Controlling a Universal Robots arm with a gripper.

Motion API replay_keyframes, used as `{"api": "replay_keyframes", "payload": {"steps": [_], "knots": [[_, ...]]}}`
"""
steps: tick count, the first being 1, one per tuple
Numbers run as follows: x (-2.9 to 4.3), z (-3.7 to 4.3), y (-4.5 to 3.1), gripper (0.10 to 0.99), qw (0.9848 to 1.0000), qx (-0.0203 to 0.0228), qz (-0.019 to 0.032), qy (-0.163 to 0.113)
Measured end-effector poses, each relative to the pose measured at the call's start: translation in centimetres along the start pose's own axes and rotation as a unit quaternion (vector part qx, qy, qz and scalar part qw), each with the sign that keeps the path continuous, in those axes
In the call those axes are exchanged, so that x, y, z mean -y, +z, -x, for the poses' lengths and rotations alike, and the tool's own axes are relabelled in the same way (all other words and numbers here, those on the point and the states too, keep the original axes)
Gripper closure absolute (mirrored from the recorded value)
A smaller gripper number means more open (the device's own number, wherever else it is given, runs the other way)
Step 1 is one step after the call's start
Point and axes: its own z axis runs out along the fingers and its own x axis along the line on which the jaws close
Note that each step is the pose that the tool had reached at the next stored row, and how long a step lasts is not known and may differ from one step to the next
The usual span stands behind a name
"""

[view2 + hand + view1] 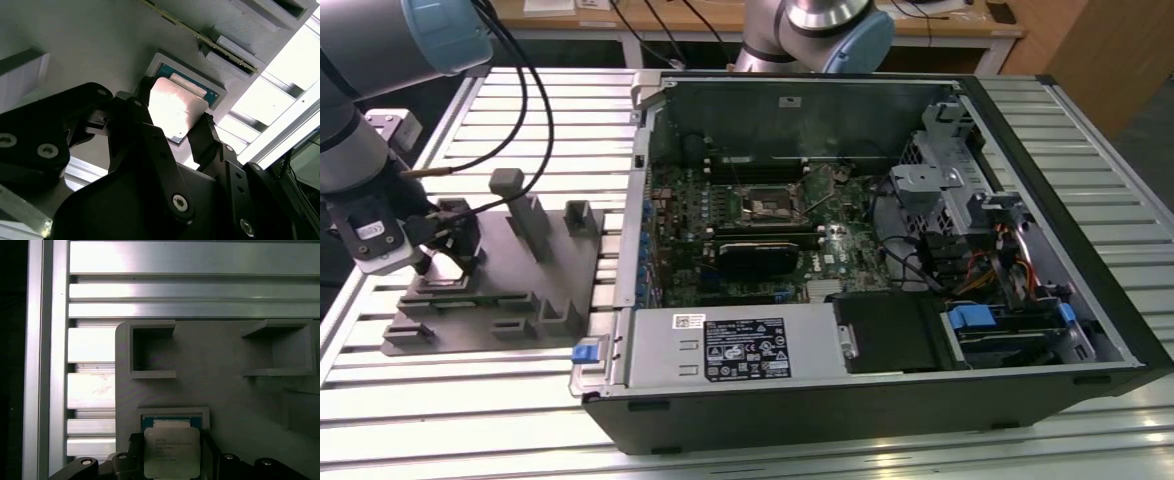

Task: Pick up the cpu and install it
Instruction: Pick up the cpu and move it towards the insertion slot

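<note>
The end effector (pixel 175 114) is closing on the cpu (pixel 171 450) by opposite edges, for a level hold. The chip is seen at the grey fixture's (pixel 225 385) pocket, lower centre of the first wrist view.

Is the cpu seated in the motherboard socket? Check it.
No, the cpu sits between the gripper's open fingers in the grey fixture.

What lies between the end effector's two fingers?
The cpu: in both wrist views its silvery top sits between the fingers of the end effector, in the grey fixture.
</note>
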Motion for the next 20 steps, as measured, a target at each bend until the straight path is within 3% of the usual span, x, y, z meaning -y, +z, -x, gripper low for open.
{"api": "replay_keyframes", "payload": {"steps": [10,20], "knots": [[0.0,0.0,-0.05,0.545,1.0,0.0,0.0,0.0],[-0.09,0.03,-1.44,0.545,1.0,-0.0001,0.0,0.0]]}}
